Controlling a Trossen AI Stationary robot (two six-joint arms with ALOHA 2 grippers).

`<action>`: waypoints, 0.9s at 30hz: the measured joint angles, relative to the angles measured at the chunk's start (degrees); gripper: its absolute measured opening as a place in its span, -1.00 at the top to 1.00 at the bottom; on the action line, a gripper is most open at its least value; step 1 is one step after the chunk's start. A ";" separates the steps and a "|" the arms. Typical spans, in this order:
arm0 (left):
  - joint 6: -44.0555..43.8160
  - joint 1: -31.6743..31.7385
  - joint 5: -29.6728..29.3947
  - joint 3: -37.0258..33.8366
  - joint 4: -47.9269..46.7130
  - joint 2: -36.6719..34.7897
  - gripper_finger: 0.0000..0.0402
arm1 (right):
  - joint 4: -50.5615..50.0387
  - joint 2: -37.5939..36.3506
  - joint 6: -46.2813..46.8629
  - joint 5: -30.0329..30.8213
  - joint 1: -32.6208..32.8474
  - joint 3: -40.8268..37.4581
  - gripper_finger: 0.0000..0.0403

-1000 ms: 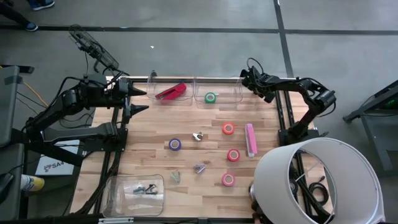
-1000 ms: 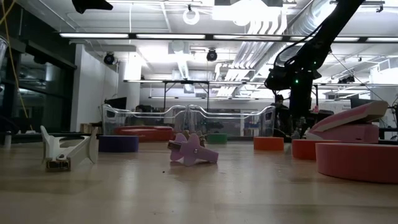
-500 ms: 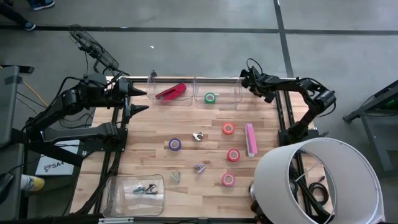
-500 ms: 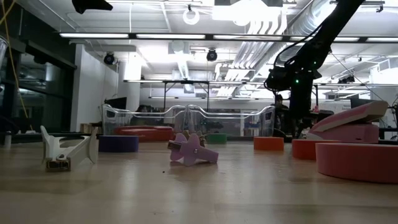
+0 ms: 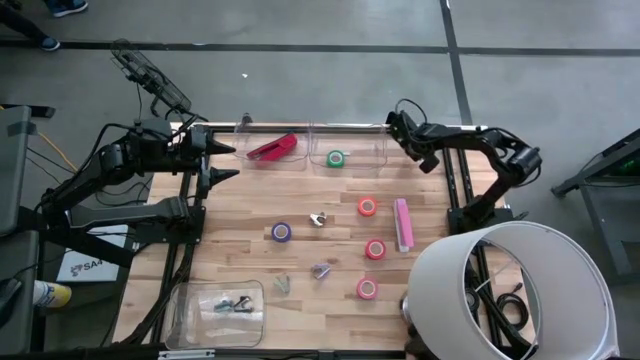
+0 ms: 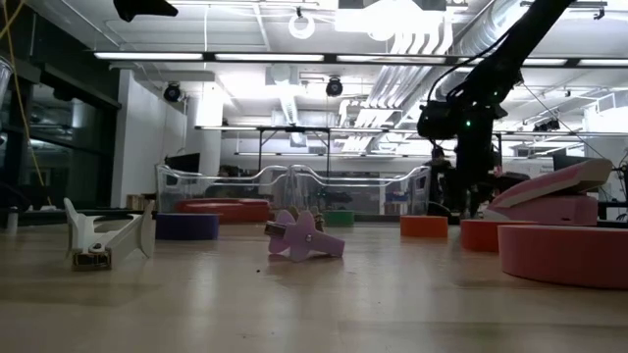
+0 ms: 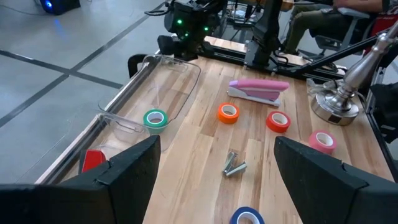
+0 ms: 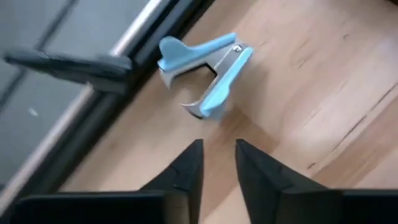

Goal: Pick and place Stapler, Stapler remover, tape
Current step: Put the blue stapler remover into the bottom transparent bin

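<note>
A blue staple remover (image 8: 202, 71) lies on the wood by the table's far edge. My right gripper (image 8: 219, 144) hovers just short of it with its fingers a narrow gap apart; in the high view it (image 5: 397, 125) is at the far right corner. A green tape (image 5: 336, 158) lies in a clear tray (image 5: 375, 160). A red stapler (image 5: 275, 148) lies in the tray beside it. A pink stapler (image 5: 402, 225), a purple tape (image 5: 282, 232) and three red-pink tapes (image 5: 367, 207) rest on the table. My left gripper (image 5: 222, 160) waits open at the far left.
Small staple removers lie mid-table: a silver one (image 5: 318, 219), a purple one (image 5: 321, 269) and a greenish one (image 5: 283, 284). A clear tray (image 5: 190, 315) holding dark removers sits at the near left. A white lamp shade (image 5: 510, 290) covers the near right corner.
My right gripper has shifted and turned a little at the far right corner. The clear tray with the green tape has slid slightly toward the table's left edge.
</note>
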 joint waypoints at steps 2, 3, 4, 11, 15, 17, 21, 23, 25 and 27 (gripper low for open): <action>0.00 0.00 0.00 0.00 0.00 0.01 -0.54 | 0.60 -0.37 2.42 1.84 0.53 0.02 0.47; 0.00 -0.02 0.00 0.00 0.00 0.01 -0.54 | 0.77 -0.41 3.68 2.67 0.68 0.02 0.42; 0.00 0.00 -0.01 0.00 0.00 0.00 -0.54 | 0.78 -0.41 5.46 3.11 0.77 0.02 0.36; 0.00 -0.02 -0.02 -0.02 0.00 -0.01 -0.54 | 2.08 -0.23 15.00 4.07 0.98 0.04 0.00; 0.00 -0.02 -0.02 0.00 0.00 0.01 -0.54 | 2.57 -0.21 18.68 4.08 1.17 0.04 -0.16; 0.00 -0.01 -0.02 0.00 0.00 -0.01 -0.54 | 2.54 -0.21 19.17 4.60 1.20 0.04 -0.20; 0.00 -0.02 -0.02 0.00 0.00 -0.01 -0.54 | 2.08 -0.21 21.85 5.76 1.39 0.04 -0.21; 0.00 -0.02 -0.02 0.00 0.00 0.01 -0.54 | 1.36 -0.21 23.95 6.77 1.73 0.04 -0.22; 0.02 -0.01 -0.02 0.00 0.00 0.01 -0.54 | 0.56 -0.20 24.66 7.84 1.97 0.04 -0.22; 0.02 -0.01 -0.02 -0.01 0.00 0.01 -0.54 | 0.31 0.09 24.22 9.42 2.40 0.04 -0.22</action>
